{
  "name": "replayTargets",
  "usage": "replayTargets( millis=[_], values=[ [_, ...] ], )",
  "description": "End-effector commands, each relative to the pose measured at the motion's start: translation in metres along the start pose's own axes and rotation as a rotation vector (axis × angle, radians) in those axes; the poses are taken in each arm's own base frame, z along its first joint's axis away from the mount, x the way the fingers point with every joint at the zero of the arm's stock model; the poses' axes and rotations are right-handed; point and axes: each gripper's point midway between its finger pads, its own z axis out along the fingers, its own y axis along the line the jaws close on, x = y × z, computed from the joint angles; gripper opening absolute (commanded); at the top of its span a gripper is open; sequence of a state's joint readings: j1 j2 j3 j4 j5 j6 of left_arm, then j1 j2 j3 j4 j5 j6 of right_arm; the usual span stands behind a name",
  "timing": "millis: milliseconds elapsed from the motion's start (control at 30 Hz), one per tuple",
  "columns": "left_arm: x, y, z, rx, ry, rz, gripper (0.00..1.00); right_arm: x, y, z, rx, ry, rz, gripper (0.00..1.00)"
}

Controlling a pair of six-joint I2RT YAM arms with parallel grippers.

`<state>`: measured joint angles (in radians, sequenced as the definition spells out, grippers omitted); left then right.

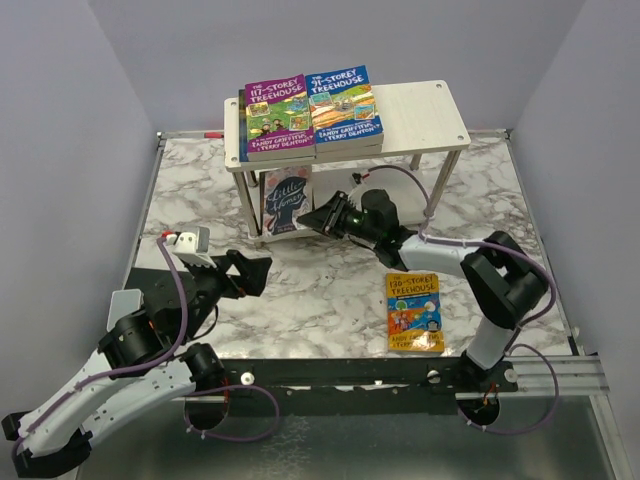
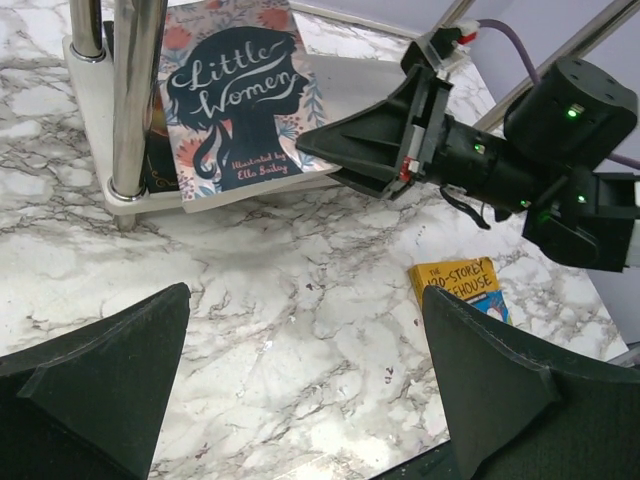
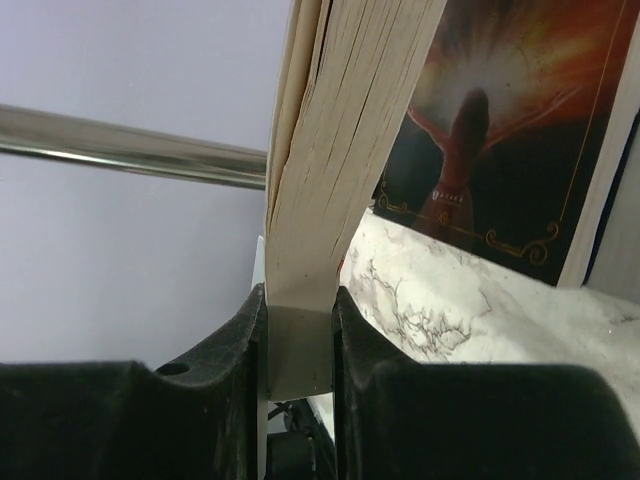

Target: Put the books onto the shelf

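The right gripper [image 1: 322, 215] is reaching into the lower tier of the white shelf [image 1: 420, 105], and its fingers [image 3: 235, 370] are pinching the page edge of the "Little Women" book [image 1: 287, 195]. This book is held above that tier with one corner sticking out over the front. A dark brown book [image 3: 500, 110] is showing just behind it. At the left end of the shelf's top tier, the purple "117-Storey Treehouse" book [image 1: 277, 118] and the blue "91-Storey Treehouse" book [image 1: 343, 102] are lying side by side. The orange "130-Storey Treehouse" book [image 1: 414, 312] is lying flat on the marble table [image 1: 330, 290], in front of the shelf's right half. The left gripper [image 1: 250, 272] is hovering in front of the shelf's left legs, its fingers [image 2: 100, 380] spread wide and holding nothing.
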<state>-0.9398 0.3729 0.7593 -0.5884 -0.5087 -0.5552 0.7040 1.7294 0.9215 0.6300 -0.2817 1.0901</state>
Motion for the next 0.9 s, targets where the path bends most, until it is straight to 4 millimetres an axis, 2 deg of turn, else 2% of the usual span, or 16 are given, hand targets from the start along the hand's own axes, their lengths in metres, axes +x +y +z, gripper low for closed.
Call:
replayTargets(
  millis=[0,433,633,867],
  values=[
    [0.000,-0.006,-0.001,0.038,-0.003,0.015,0.99,-0.014,0.038,0.012,-0.194,0.045,-0.071,0.00],
    [0.002,-0.005,0.001,0.033,0.001,0.022,0.99,-0.016,-0.003,0.051,-0.171,0.130,-0.040,0.00],
    [0.002,-0.003,0.002,0.025,0.001,0.023,0.99,-0.021,-0.015,0.057,-0.159,0.127,-0.008,0.00],
    [0.002,-0.003,0.003,0.017,0.002,0.026,0.99,-0.013,-0.025,0.060,-0.162,0.157,0.013,0.00]
  ],
)
